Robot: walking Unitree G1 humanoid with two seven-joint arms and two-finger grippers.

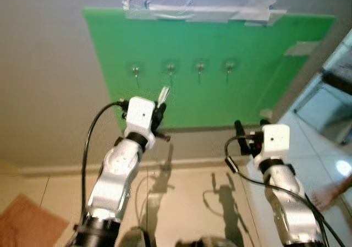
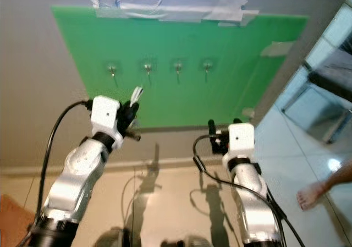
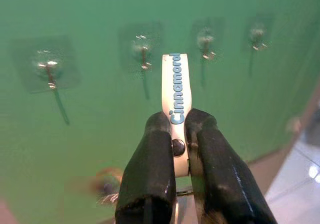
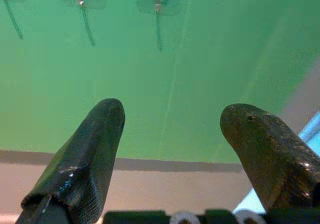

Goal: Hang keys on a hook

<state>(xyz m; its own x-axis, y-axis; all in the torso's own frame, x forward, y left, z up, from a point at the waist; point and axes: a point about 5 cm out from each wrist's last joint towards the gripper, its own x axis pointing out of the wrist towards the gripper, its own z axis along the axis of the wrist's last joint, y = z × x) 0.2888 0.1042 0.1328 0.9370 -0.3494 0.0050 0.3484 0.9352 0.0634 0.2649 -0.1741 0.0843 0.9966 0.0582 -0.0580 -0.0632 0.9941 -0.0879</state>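
Key tag pinched in left gripper jaws before taped green board; right gripper jaws wide, empty.

Four hooks; one green board; one key tag; two grippers.

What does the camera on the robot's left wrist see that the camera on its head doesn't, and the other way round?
The left wrist view alone lets you read the blue lettering on the white key tag and see the two black fingers clamped on it.

The left eye view alone shows both silver arms, the left gripper raised toward the hooks, the right gripper lower and open, the tape along the board's top edge, and a person's bare foot on the tiles.

Both show the green board and its four hooks.
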